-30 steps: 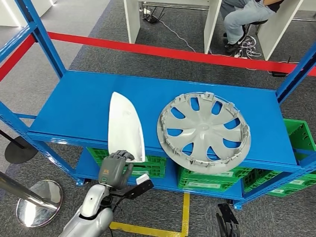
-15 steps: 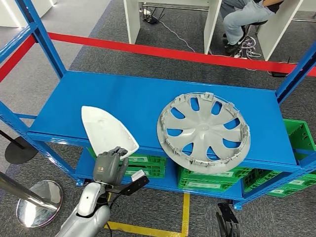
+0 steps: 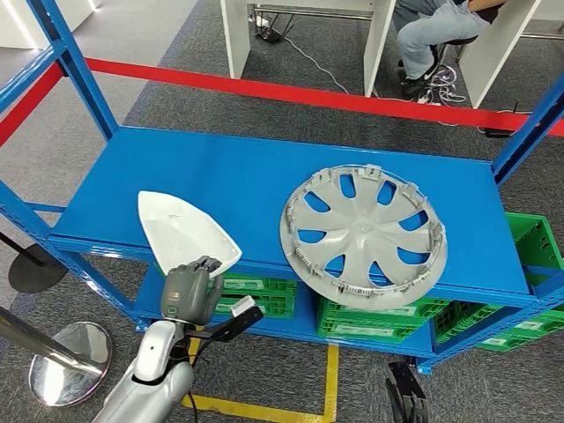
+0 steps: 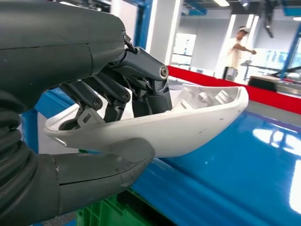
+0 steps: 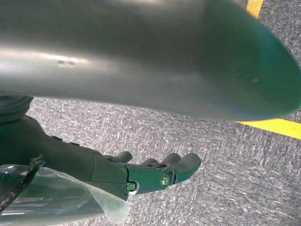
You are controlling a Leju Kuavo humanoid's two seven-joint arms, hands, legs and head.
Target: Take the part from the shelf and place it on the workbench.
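a grey hubcap (image 3: 364, 234) lies flat on the blue shelf (image 3: 219, 172), toward its right end, overhanging the front edge. green crates (image 3: 375, 317) sit on the lower level. a red barrier tape (image 3: 293, 92) runs behind the shelf, where a seated person (image 3: 432, 31) shows by white desks (image 3: 306, 26).

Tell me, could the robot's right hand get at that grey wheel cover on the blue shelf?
Probably yes. The right hand hangs low over the carpet holding nothing, and the wheel cover lies uncovered at the shelf's front edge, overhanging it slightly.
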